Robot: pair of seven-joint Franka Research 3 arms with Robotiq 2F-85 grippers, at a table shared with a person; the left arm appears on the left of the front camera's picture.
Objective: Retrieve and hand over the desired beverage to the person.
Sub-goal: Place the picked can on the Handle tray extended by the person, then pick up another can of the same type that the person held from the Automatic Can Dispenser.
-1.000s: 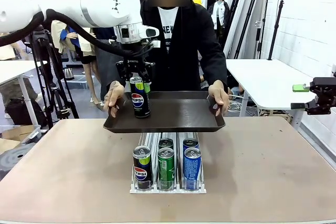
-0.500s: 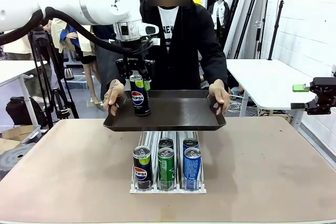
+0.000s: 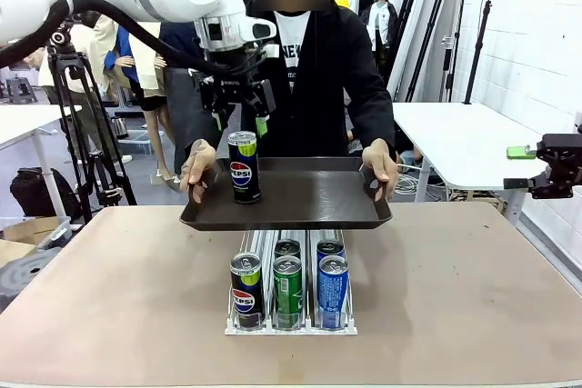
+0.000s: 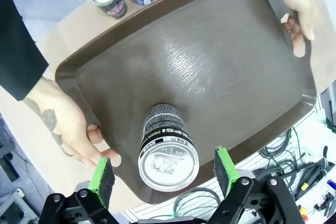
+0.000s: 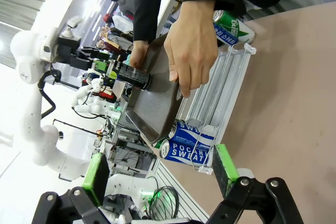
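A black Pepsi can (image 3: 243, 166) stands upright on the left part of a dark brown tray (image 3: 309, 197). The person (image 3: 309, 61) in a black jacket holds the tray by both ends above the table's far edge. My left gripper (image 3: 238, 115) hangs open just above the can, touching nothing. From the left wrist view the can's top (image 4: 168, 161) lies between the green pads (image 4: 102, 174), apart from both. My right gripper (image 5: 160, 171) is open and empty, off at the table's right side (image 3: 555, 165).
A clear can rack (image 3: 289, 315) stands mid-table below the tray, with a Pepsi can (image 3: 246, 290), a green can (image 3: 287, 290) and a blue Pocari Sweat can (image 3: 332, 290) in front. A white side table (image 3: 455, 134) stands at right, a tripod (image 3: 82, 134) at left.
My left gripper has opened, let go of the Pepsi can and risen above it. The can stays standing on the tray. The right arm has not moved.
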